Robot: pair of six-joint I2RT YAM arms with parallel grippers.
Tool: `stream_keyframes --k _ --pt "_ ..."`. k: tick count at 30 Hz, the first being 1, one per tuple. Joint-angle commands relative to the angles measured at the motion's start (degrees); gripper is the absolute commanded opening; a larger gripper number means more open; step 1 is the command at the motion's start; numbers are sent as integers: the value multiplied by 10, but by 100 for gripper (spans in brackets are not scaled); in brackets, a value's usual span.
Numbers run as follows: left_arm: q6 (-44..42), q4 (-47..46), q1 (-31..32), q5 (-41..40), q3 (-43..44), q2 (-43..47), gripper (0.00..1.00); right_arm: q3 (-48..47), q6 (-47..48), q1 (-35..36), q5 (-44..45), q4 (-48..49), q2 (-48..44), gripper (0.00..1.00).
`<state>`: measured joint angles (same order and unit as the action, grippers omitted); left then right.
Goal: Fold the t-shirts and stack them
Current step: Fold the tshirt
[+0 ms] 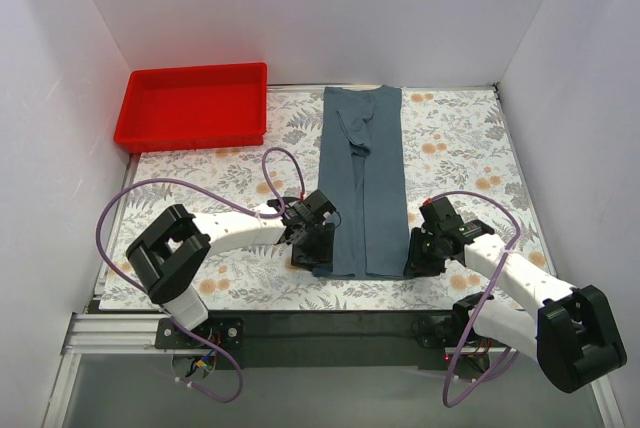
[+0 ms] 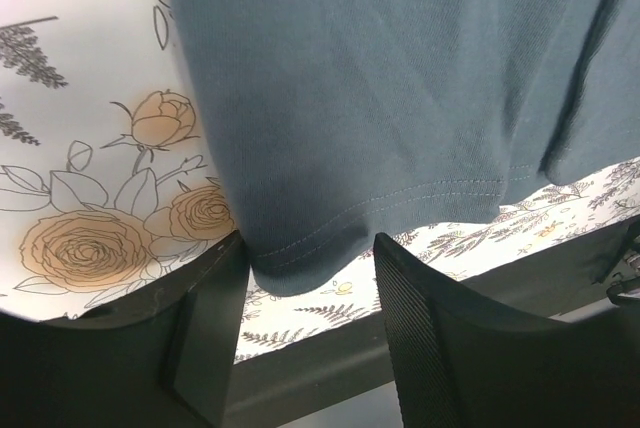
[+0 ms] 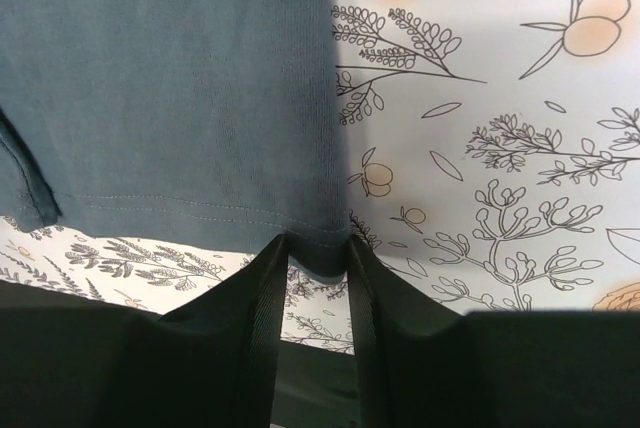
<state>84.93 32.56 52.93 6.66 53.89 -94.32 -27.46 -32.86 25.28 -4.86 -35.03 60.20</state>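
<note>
Your right end effector is not yet closed on the t-shirt. In its wrist view the two fingers stand close together with the near right corner of the hem lying loose between them. Your left end effector is not gripping: its fingers stand well apart on either side of the near left hem corner, and the fabric sits loose in the gap.

From above, both end effectors sit at the shirt's 6 o'clock end, one at each corner. The slate-blue shirt lies flat on the floral worktop as a long narrow strip running from 12 to 6 o'clock, with its sides already turned in lengthwise. A red tray sits at about 10 o'clock from the shirt, well apart from it, with nothing visible in it.

I'd put you roughly midway through this shirt. The lengthwise folds look done, but the crosswise folds that make a small rectangle have not been made. No folded pile is in view and no second shirt shows, so stacking has not begun. You will likely need both end effectors closed on their corners before carrying the hem toward 12 o'clock.
</note>
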Motion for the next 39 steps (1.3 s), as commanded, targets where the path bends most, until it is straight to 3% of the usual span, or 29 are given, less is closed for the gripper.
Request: stream_keyframes --k 1,13,39 --pt "2 21 12 -10 5 -16 48 14 -1 7 6 5 16 30" --pt "27 82 14 -88 11 26 50 13 6 10 6 -2 24 28" --pt "32 75 3 -80 26 33 43 24 6 11 -6 -5 11 26"
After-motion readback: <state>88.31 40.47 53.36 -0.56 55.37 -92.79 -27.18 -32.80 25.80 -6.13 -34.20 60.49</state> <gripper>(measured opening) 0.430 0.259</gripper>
